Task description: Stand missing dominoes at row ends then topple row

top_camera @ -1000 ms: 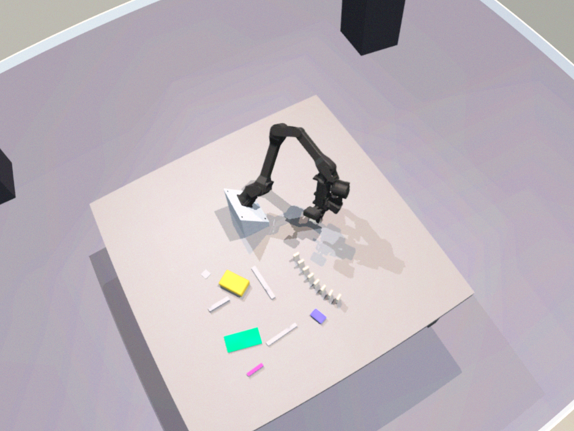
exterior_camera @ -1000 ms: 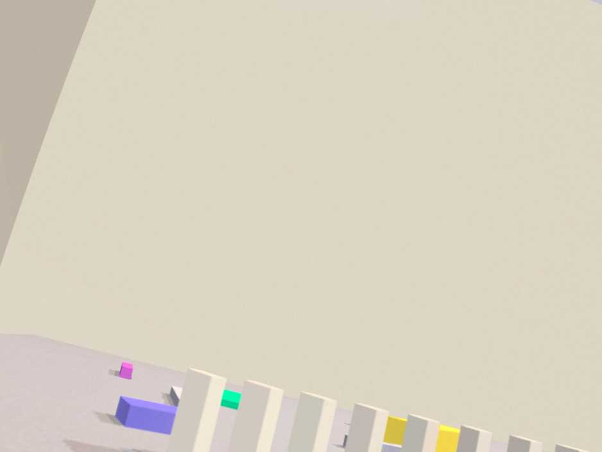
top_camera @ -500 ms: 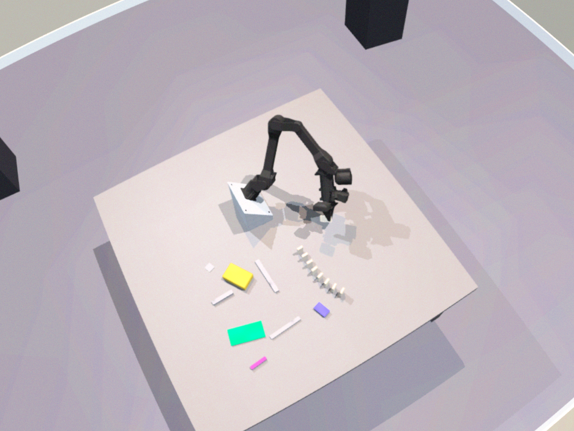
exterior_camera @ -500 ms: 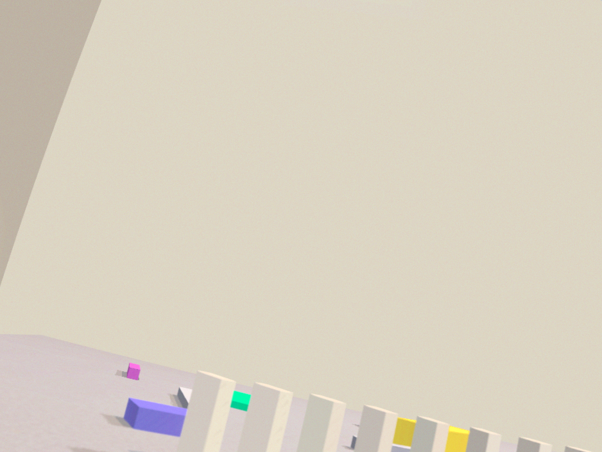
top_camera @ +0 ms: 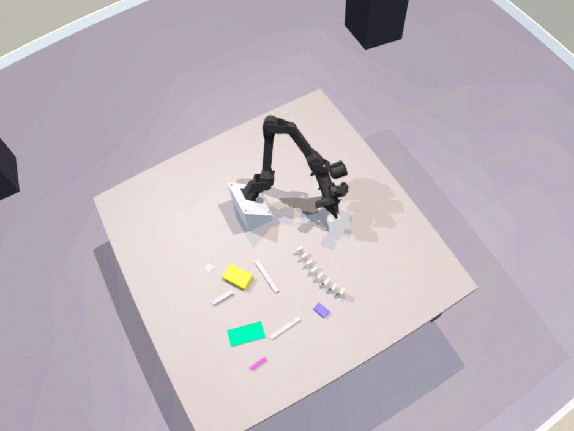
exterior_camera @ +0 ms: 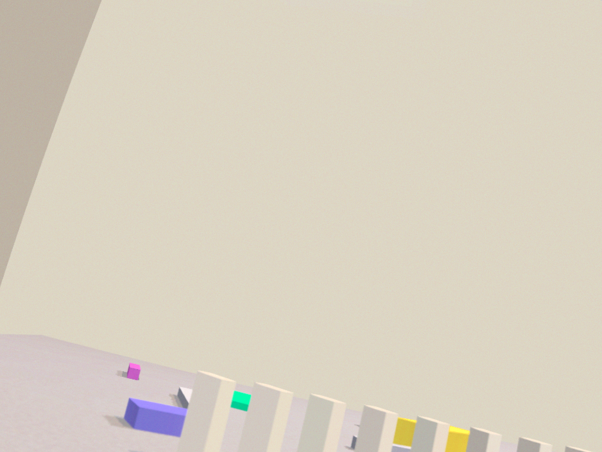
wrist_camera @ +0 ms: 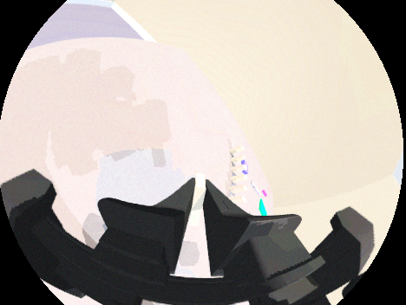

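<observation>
Setting, type undetermined: one square table [top_camera: 166,222], centre; black blocks [top_camera: 376,22] [top_camera: 7,171], one and nine o'clock.

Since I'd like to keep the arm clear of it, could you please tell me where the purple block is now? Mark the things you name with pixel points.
In the top view, the purple block [top_camera: 321,310] [exterior_camera: 158,417] [wrist_camera: 245,167] lies right of the long white bar [top_camera: 284,328], just below-left of the domino row's lower end.
</observation>
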Available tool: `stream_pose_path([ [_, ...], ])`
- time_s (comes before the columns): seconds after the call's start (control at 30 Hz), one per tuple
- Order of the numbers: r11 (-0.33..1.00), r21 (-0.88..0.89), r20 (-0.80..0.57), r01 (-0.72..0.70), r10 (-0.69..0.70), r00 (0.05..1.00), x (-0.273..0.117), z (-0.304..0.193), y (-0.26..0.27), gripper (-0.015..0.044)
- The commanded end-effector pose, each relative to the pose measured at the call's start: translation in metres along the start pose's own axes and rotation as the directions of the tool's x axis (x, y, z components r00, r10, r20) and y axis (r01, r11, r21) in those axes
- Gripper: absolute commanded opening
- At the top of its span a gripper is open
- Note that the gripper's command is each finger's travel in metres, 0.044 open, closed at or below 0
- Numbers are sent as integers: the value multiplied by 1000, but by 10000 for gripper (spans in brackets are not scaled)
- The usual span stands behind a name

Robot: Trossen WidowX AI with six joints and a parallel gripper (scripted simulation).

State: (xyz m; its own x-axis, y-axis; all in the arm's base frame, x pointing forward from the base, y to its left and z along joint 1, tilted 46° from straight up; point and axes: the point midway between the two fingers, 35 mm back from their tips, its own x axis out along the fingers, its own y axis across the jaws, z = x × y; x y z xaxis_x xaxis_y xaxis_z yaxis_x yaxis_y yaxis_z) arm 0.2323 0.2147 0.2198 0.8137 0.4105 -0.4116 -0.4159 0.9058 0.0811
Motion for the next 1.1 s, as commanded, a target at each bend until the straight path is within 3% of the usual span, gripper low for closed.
stream_pose_path([
  [0.0, 999, 36, 83, 14, -17, 996, -6, 3, 4, 24],
  [0.53, 963, 268, 356, 0, -99, 929, -41, 6, 11, 24],
  [1.07, 821, 564, 468, -92, -226, 854, -83, -14, -7, 24],
])
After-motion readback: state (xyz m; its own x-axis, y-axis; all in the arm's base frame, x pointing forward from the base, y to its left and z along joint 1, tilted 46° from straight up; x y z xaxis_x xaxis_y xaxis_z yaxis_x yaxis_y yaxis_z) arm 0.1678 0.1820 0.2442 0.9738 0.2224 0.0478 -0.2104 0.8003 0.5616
